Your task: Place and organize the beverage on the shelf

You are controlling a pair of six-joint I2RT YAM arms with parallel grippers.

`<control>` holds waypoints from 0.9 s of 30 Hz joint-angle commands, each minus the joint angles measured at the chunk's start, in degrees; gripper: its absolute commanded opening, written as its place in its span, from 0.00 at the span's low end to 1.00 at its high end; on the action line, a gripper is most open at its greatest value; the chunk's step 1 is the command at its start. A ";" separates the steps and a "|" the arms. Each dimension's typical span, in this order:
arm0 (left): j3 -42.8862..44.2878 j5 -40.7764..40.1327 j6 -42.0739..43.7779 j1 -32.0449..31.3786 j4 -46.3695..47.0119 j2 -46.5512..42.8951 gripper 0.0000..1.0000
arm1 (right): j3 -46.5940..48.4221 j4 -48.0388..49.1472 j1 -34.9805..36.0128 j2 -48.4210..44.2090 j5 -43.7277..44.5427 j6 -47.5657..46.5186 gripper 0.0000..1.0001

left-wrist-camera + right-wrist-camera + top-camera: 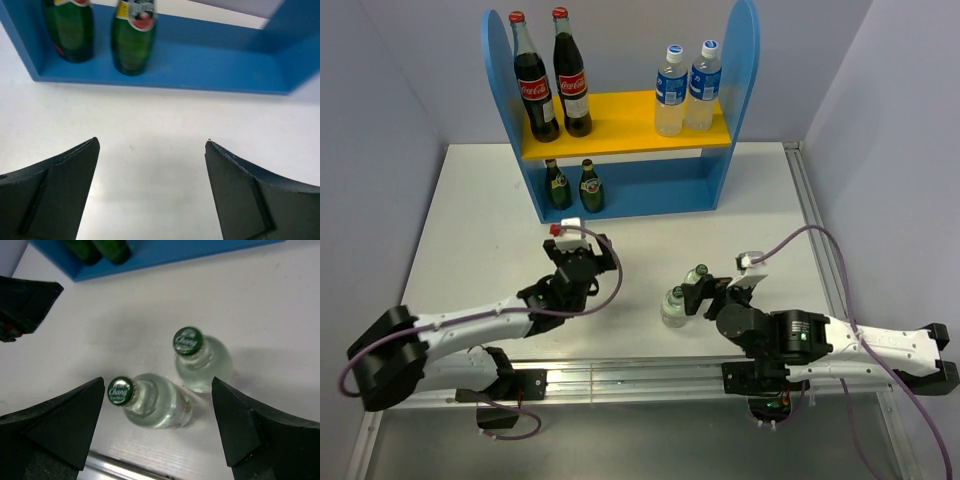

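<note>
Right fingers (pixel 55 425) spread wide, empty, facing two clear bottles (pixel 150 402); left fingers (pixel 250 195) wide, empty, green bottles (pixel 132 45) at eleven o'clock.

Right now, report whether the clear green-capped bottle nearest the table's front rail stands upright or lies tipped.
Upright: the clear green-capped bottle stands cap up, base down, on the white table.

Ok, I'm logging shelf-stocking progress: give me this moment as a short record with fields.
shelf, upper board: two cola bottles left, two water bottles right
shelf base: two green bottles at left
table: two clear bottles, upright, side by side
left gripper: open, empty, over bare table
right gripper: open, nearer clear bottle beyond its fingertips
</note>
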 commanded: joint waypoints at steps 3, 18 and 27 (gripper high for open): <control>1.40 -7.98 -14.06 -10.64 -25.65 -9.60 0.93 | -2.75 6.52 2.34 3.68 -6.93 4.86 0.95; 7.74 -14.16 -33.41 -23.76 -56.64 -16.38 0.95 | -1.61 -0.75 10.96 20.83 -0.24 28.16 0.99; -1.75 -11.44 -25.06 -24.73 -43.36 -26.31 0.95 | -4.33 10.62 7.89 26.80 -0.06 22.84 1.00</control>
